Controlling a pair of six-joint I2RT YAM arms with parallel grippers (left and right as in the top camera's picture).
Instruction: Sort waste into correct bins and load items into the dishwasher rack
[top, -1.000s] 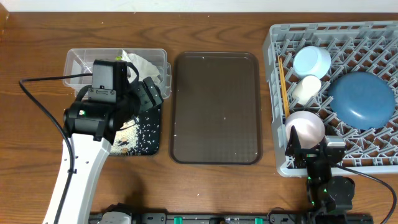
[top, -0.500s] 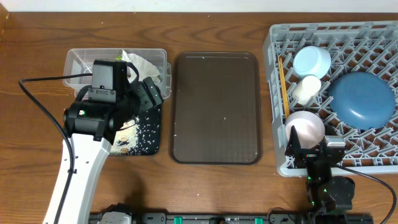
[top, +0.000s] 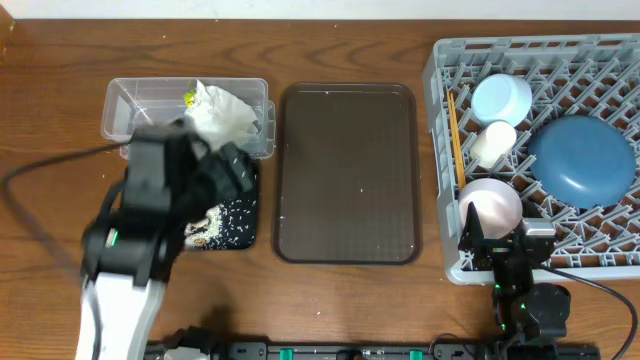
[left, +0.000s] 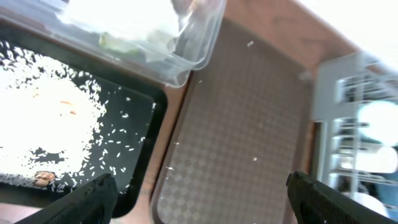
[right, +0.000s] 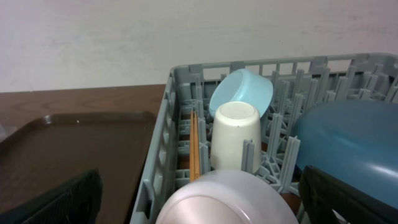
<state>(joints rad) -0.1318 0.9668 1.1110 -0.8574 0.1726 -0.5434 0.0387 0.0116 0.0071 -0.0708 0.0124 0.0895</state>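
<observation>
Table (top: 330, 40): wood, grain seen, slight sheen. Tub (top: 120, 105): clear glossy plastic. Napkin (top: 225, 112): crumpled white paper. Brown tray (top: 345, 170): matt, fine checked texture is shown. Rack (top: 440, 215): grey matt plastic. Blue dish (top: 582, 160): smooth, satin. Chopsticks (right: 193, 149): bare wood.

We list: grey lattice dishwasher rack (top: 437, 200); blue dish (top: 582, 160); light-blue bowl (top: 502, 98); white cup (top: 492, 143); brown diamond-textured serving tray (top: 346, 170); black tray (left: 143, 134) speckled with white rice (left: 43, 124).

1. The left arm (top: 150, 210) is smeared in the overhead view and hides the 9 o'clock half of the black tray (top: 242, 236).
2. The dishwasher rack (top: 600, 45) runs off that view's 3 o'clock edge.
3. In the right wrist view, the pinkish-white bowl (right: 224, 199) is cut off at 6 o'clock.
4. In the left wrist view, the clear tub (left: 186, 43) is cut off at 12 o'clock and its contents are washed out.
</observation>
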